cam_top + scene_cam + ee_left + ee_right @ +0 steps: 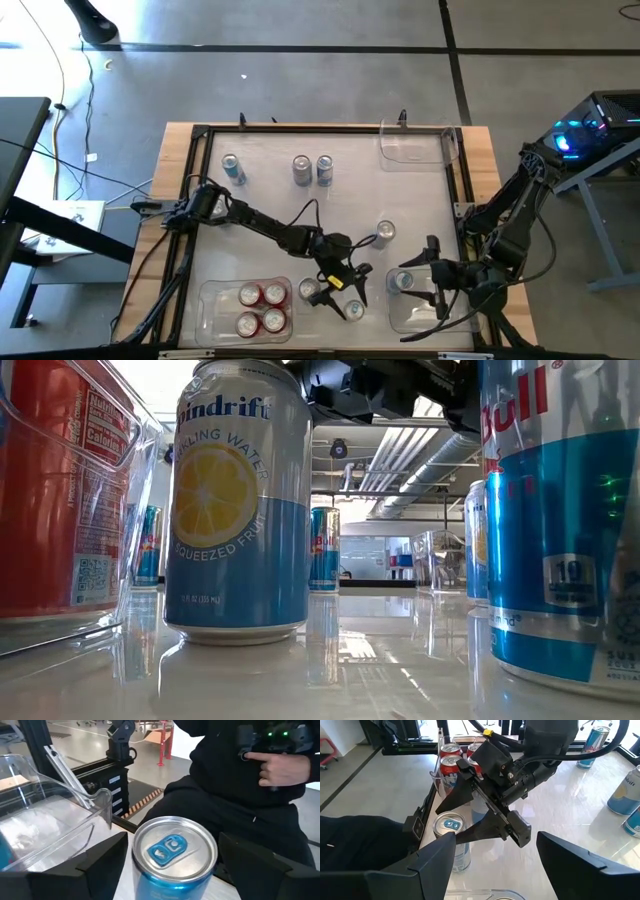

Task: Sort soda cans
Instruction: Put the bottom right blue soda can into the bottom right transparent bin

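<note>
1. High view: the left tool (341, 296) reaches down toward the near edge of the desk (266, 192), its fingers spread wide on either side of a blue can (353, 310). A second can (308, 291) stands just beside it. Four red cans (262, 308) sit together in a clear bin (215, 318) at the near left. The right tool (428, 282) hangs over another clear bin (400, 318) at the near right, fingers wide and holding nothing, with a blue can (402, 282) just beside them. One can (385, 233) stands mid-desk, three more (300, 168) stand toward the far side, and an empty-looking bin (415, 142) sits at the far right corner.

2. Low view: a pale lemon-printed can (238, 505) stands close, a red can (55, 490) inside a clear bin to its left, a blue can (560, 520) at the right edge, and smaller blue cans (323, 550) farther back.

3. Left wrist view: the blue can's silver top (175, 851) sits between the two dark fingers (102, 865), not touched by either. A person in dark clothing (235, 785) stands beyond the desk edge.

4. Right wrist view: this arm's own fingers (432, 860) stand wide apart. Beyond them the left tool (485, 815) straddles the blue-tabbed can (451, 837), with red cans (451, 760) behind.
</note>
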